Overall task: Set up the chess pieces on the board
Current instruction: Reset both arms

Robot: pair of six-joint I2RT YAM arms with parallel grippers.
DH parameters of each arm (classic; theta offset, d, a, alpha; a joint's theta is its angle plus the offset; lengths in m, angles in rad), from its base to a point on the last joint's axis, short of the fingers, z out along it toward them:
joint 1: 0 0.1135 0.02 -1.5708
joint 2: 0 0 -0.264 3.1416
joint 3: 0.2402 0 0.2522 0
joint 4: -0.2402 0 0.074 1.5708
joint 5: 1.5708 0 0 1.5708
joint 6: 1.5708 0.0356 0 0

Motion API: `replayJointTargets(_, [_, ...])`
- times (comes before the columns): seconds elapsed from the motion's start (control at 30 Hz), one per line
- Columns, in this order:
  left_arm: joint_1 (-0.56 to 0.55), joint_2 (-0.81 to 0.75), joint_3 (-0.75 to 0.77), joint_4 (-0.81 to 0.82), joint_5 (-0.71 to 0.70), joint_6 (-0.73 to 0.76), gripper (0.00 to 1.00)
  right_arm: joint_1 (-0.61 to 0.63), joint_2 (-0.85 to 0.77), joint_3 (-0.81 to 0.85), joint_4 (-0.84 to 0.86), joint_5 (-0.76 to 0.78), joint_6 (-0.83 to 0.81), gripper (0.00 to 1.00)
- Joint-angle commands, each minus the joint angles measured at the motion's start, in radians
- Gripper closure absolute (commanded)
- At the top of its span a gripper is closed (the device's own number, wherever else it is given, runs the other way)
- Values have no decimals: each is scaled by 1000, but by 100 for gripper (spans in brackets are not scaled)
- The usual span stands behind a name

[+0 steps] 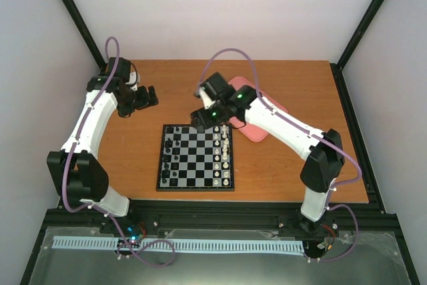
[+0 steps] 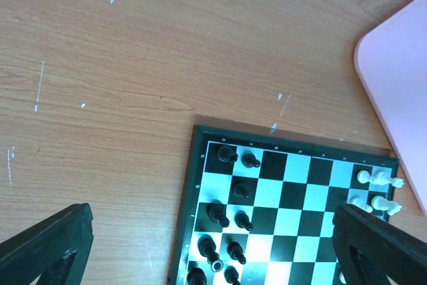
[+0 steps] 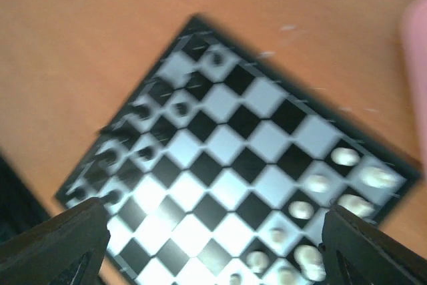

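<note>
The board [image 1: 196, 159] lies near the table's front edge, left of the middle. Tiny black chess pieces [image 1: 172, 155] stand in its two left columns, and white pieces [image 1: 226, 155] fill the right side. My left gripper [image 1: 152, 96] hangs open over bare wood, beyond the board's far left corner. In the left wrist view its fingers [image 2: 47, 245] frame the board's border [image 2: 190, 185] and the black chess pieces [image 2: 230, 215]. My right gripper [image 1: 200, 121] hovers open above the board's far edge. The right wrist view is blurred; it shows the board [image 3: 233, 158] below and black chess pieces [image 3: 133, 131] at its left.
A pink tray [image 1: 257, 131] lies at the board's far right, partly under the right arm, and shows as the pink tray [image 2: 397, 71] in the left wrist view. White pieces [image 3: 320, 195] stand on the board's right side.
</note>
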Motion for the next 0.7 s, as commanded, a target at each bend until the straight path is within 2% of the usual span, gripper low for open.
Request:
replayJointTargets(0.0, [3, -6, 101, -47, -5, -27, 0, -89, -35, 35, -73, 144, 70, 0])
replayJointTargets(0.13, [3, -26, 110, -58, -83, -48, 0, -124, -65, 61, -97, 231, 76, 0])
replayJointTargets(0.27, [4, -47, 106, -69, -134, -80, 0, -139, -82, 62, -109, 230, 81, 0])
replayJointTargets(0.43, [3, -50, 96, -81, -158, -131, 0, -145, -85, 52, -126, 212, 97, 0])
replayJointTargets(0.67, [4, -54, 113, -79, -138, -127, 0, -151, -97, 59, -129, 213, 99, 0])
